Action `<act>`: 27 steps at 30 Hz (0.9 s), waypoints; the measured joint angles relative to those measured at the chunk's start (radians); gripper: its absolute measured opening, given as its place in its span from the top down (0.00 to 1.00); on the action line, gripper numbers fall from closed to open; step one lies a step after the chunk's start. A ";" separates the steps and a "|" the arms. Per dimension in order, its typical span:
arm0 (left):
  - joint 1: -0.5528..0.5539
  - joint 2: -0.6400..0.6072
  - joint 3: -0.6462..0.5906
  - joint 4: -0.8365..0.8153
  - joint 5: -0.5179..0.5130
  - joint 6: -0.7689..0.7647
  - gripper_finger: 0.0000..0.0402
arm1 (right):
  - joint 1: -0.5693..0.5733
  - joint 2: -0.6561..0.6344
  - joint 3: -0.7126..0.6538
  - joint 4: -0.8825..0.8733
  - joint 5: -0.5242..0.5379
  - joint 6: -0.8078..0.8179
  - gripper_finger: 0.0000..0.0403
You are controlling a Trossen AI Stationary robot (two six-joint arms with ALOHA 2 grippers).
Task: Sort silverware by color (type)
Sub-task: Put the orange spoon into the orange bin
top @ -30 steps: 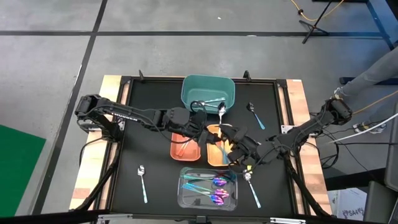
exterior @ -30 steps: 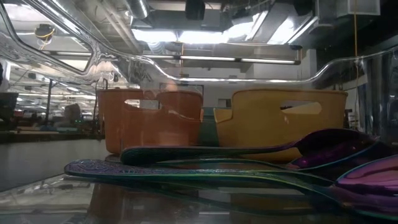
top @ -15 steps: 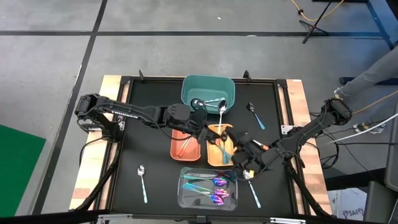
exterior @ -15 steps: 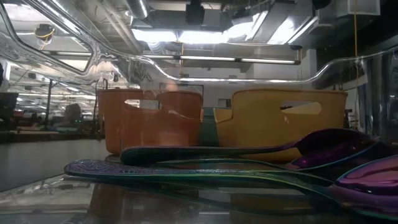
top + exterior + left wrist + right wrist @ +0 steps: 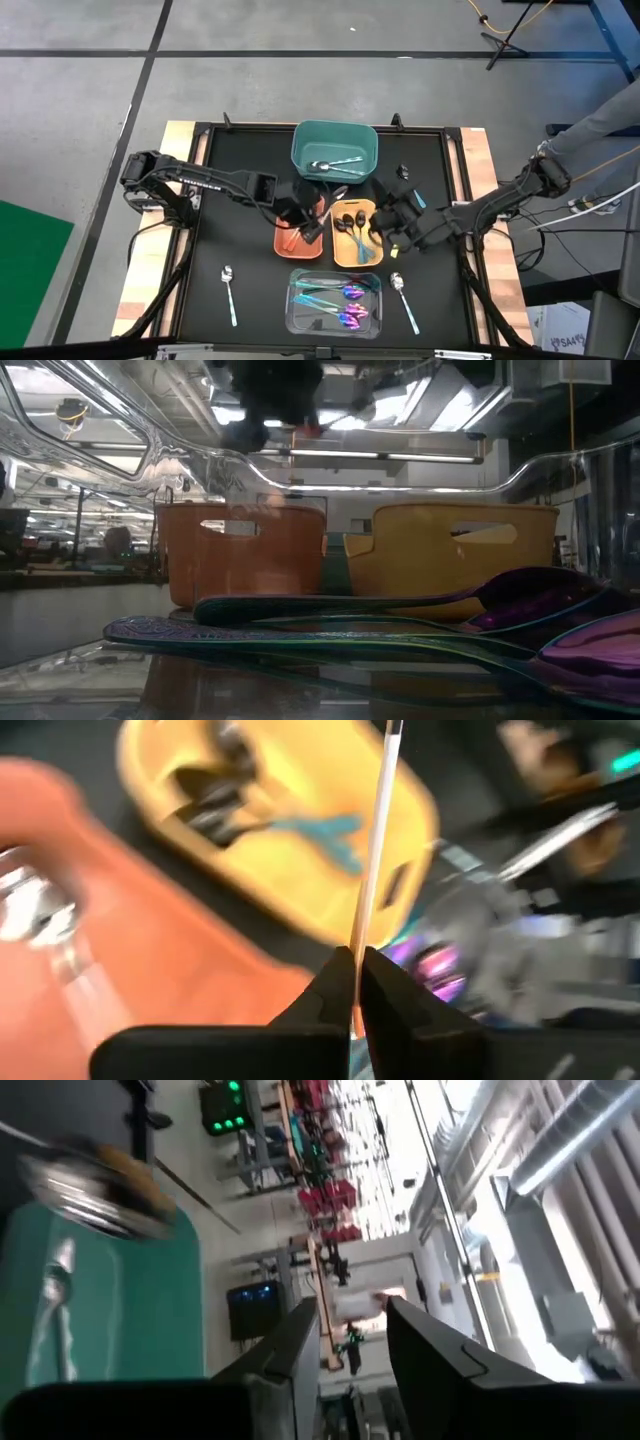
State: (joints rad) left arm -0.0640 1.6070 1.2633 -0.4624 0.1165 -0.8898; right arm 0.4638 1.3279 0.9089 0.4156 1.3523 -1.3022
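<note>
A: What are the left jaws [image 5: 352,982] doing?

B: Clenched on a thin silver spoon [image 5: 378,850], handle pinched between the fingers. In the high view that gripper has drawn back from over the yellow bin toward centre frame and now hangs over the orange bin [image 5: 297,235], the spoon slanting up toward the teal bin's lower edge.

A: And the right jaws [image 5: 392,222]?

B: Released, nothing between the fingers. That gripper has swung up from the lower centre and sits just right of the yellow bin [image 5: 353,243], which holds black-headed spoons [image 5: 349,222].

A: What did that leave behind?

B: A plain silver spoon [image 5: 403,298] now lies uncovered on the tabletop [image 5: 240,200], right of the clear bin [image 5: 334,304] with the iridescent pieces [image 5: 350,293]. Another spoon [image 5: 229,290] sits lower left, and a teal-handled one [image 5: 410,185] right of the teal bin.

A: So where does the sorting stand?

B: Well along, I'd say: three pieces loose, one carried. The held spoon looks headed for the orange bin.
</note>
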 joint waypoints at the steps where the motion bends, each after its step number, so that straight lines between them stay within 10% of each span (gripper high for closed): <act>1: -0.002 0.000 0.000 -0.039 -0.011 0.008 0.99 | -0.005 -0.010 0.000 0.000 0.000 0.000 0.72; 11: -0.047 0.000 -0.017 -0.258 -0.143 0.009 0.99 | -0.080 -0.226 -0.008 -0.045 0.000 0.112 0.72; 27: -0.064 0.002 -0.178 -0.197 -0.152 -0.103 0.99 | -0.376 -0.559 -0.136 -0.726 -0.257 1.041 0.72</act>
State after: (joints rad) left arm -0.1280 1.6089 1.0855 -0.6599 -0.0351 -0.9932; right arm 0.0880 0.7686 0.7733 -0.3105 1.0956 -0.2614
